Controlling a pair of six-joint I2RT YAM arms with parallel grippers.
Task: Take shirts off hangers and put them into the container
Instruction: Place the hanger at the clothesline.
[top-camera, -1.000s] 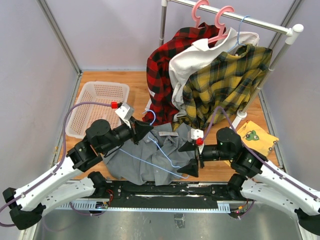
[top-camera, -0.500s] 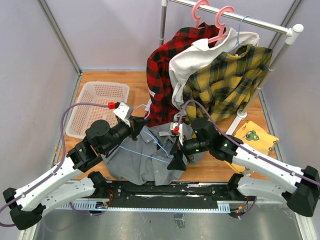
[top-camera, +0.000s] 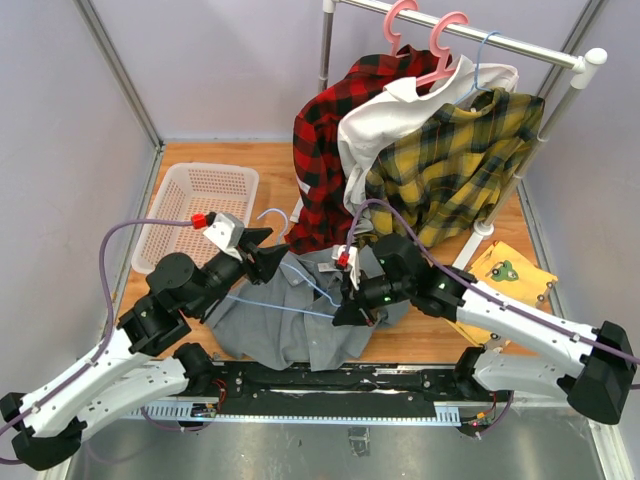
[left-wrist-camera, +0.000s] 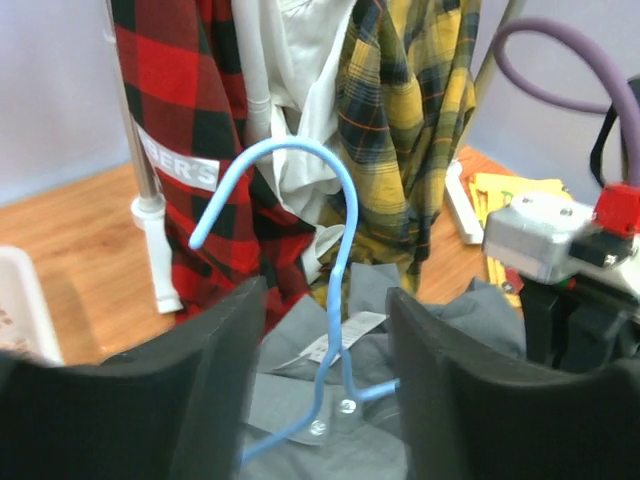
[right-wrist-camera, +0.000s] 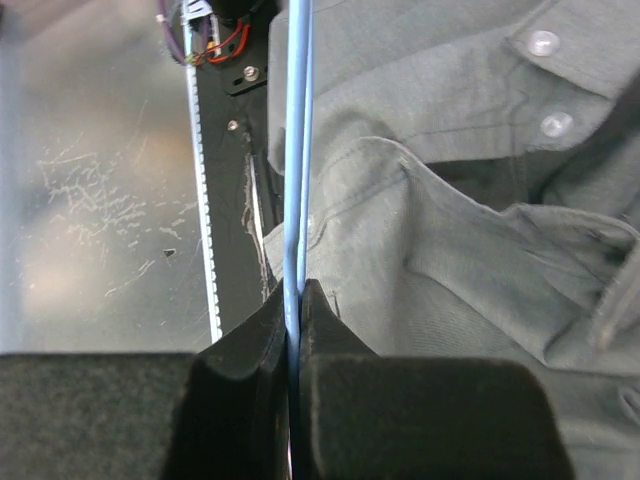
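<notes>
The white perforated plastic laundry basket (top-camera: 215, 168) sits well left of the crumpled grey collared shirt (top-camera: 290, 325). Over that shirt's collar, the left gripper (left-wrist-camera: 325, 300) has its jaws apart either side of the hook of the thin light-blue wire hanger (right-wrist-camera: 297, 150), not gripping it. On the shirt's right side, the right gripper (right-wrist-camera: 296, 310) pinches the hanger's wire tight, probably to take it over from the left gripper.
</notes>
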